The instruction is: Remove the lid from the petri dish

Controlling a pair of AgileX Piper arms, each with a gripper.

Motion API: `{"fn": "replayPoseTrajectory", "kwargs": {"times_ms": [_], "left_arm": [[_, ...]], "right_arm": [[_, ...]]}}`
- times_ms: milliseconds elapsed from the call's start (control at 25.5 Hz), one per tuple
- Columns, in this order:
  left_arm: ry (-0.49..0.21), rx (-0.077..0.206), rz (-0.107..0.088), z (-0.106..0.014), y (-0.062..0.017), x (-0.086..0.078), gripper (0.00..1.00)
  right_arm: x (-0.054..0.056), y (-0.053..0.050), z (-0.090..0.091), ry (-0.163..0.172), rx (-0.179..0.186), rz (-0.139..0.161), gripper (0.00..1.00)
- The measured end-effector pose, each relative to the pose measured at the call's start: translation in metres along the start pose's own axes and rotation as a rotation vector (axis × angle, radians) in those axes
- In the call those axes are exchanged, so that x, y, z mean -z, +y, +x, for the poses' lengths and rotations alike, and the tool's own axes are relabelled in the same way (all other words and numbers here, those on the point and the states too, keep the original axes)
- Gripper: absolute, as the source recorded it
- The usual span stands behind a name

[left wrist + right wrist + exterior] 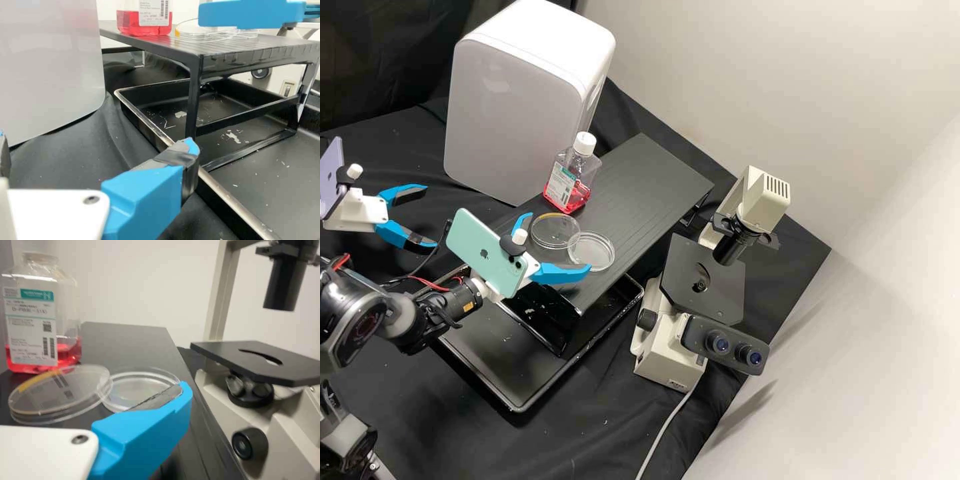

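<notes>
Two clear round petri dish pieces lie side by side on the black rack (647,190), edges touching. One has a yellowish rim (555,231) (57,392); the other is plain (591,251) (142,387). My right gripper (559,241) hovers open at the rack's near end, with its blue fingers on either side of the yellow-rimmed piece and holding nothing. One of its fingers (145,425) stands just in front of the plain piece. My left gripper (429,217) hangs open and empty to the left of the rack, over the black cloth, with one finger (155,185) in its own wrist view.
A culture flask of red liquid (570,175) (37,320) stands on the rack behind the dishes. A big white box (527,93) stands at the back left. A microscope (713,287) is to the right. Under the rack lies a black tray (520,380) (150,125).
</notes>
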State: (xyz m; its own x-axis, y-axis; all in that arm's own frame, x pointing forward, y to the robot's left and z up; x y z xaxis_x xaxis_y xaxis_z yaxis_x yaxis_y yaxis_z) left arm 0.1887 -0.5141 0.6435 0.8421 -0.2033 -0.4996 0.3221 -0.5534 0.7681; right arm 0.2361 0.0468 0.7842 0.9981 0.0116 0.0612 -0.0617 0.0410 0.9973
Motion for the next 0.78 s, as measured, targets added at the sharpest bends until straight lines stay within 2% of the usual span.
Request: {"fn": "replayPoseTrajectory", "kwargs": {"times_ms": [118, 235, 314, 470, 627, 784], "left_arm": [[0.004, -0.001, 0.001, 0.0, -0.0001, 0.0, 1.0], [0.005, -0.001, -0.015, 0.0, 0.0001, 0.001, 1.0], [0.005, -0.001, -0.015, 0.0, 0.0001, 0.001, 1.0], [0.005, -0.001, -0.015, 0.0, 0.0001, 0.001, 1.0], [0.005, -0.001, -0.015, 0.0, 0.0001, 0.001, 1.0], [0.005, -0.001, -0.015, 0.0, 0.0001, 0.001, 1.0]], "right_arm": [[0.0, -0.001, -0.008, 0.007, 0.015, -0.001, 1.0], [0.001, -0.001, -0.019, 0.022, 0.028, 0.003, 1.0], [-0.001, 0.0, -0.026, 0.022, 0.038, 0.041, 1.0], [-0.002, -0.002, -0.039, 0.028, 0.061, 0.084, 1.0], [-0.001, -0.007, -0.05, 0.045, 0.099, 0.096, 1.0], [-0.001, -0.008, -0.054, 0.046, 0.102, 0.103, 1.0]]}}
